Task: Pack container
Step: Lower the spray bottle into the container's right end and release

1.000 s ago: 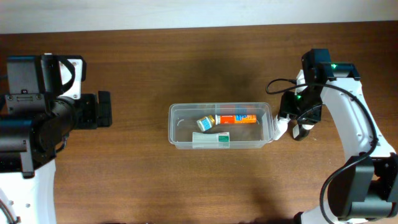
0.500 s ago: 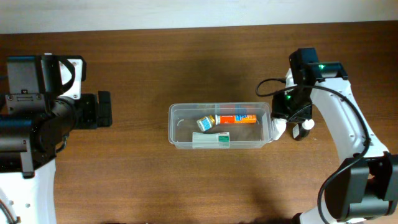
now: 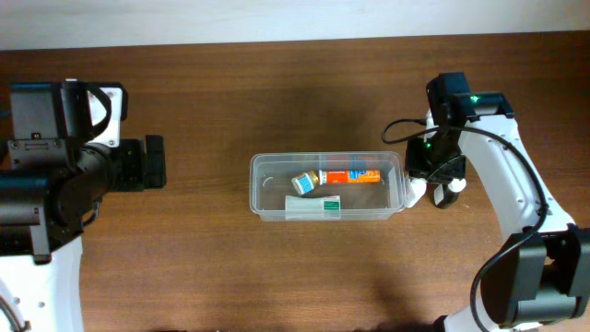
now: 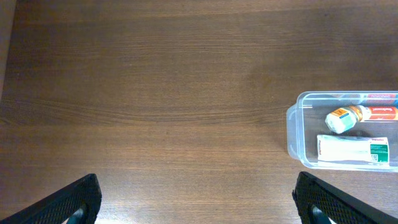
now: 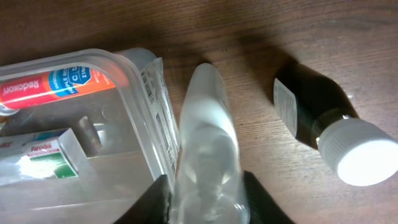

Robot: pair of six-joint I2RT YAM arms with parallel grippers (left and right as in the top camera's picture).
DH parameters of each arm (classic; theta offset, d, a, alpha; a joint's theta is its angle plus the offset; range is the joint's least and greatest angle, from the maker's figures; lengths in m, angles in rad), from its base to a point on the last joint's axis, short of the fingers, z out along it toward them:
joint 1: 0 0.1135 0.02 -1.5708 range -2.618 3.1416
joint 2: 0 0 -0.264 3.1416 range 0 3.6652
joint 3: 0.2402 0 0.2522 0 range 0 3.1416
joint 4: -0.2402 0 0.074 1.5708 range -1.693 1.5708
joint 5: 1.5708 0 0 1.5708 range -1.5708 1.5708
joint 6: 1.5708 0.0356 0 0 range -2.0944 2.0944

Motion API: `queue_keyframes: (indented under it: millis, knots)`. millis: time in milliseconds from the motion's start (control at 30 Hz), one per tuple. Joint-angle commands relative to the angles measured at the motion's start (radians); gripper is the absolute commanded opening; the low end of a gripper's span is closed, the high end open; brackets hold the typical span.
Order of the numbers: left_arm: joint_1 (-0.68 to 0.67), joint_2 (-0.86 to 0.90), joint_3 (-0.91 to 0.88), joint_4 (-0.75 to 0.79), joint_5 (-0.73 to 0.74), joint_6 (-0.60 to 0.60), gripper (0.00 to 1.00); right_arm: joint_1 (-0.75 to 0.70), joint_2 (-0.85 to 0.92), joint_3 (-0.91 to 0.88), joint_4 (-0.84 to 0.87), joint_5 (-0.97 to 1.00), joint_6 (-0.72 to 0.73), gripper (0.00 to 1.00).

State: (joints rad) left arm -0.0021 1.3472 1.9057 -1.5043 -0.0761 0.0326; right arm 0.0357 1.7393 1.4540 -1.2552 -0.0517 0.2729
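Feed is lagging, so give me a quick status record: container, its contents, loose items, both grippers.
container: centre of view, no lid
inside: orange tube, small bottle, white-green box
outside: dark bottle with white cap, beside container's right end
right gripper: between container and dark bottle, state unclear
left gripper: open, empty, far left

Overhead camera looked straight down at the table [image 3: 277,83]. Left wrist view stood farther back, right wrist view very close; all three shared the container [image 3: 272,189].

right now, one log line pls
left gripper open | right gripper shut on translucent item beside container | inside: orange tube, small bottle, box | dark bottle on table
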Motion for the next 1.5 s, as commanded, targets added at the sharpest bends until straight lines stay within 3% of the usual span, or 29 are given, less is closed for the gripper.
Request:
queue_keyframes:
  millis: [0,267,767,1033,1467]
  knots:
    - [0.006,-0.006,0.002,0.000,0.000,-0.011,0.99,0.002,0.018,-0.026,0.006,0.019,0.009,0.28]
    - [0.006,-0.006,0.002,0.000,0.000,-0.011,0.99,0.003,-0.001,-0.014,-0.001,0.039,0.008,0.10]
    - [0.006,-0.006,0.002,0.000,0.000,-0.011,0.99,0.005,-0.220,0.396,-0.333,0.047,0.006,0.04]
    - [0.006,-0.006,0.002,0.000,0.000,-0.011,0.99,0.050,-0.241,0.382,-0.375,-0.072,0.006,0.04]
    - [0.006,-0.006,0.002,0.000,0.000,-0.011,0.99,0.221,-0.195,0.156,-0.200,-0.064,0.084,0.04]
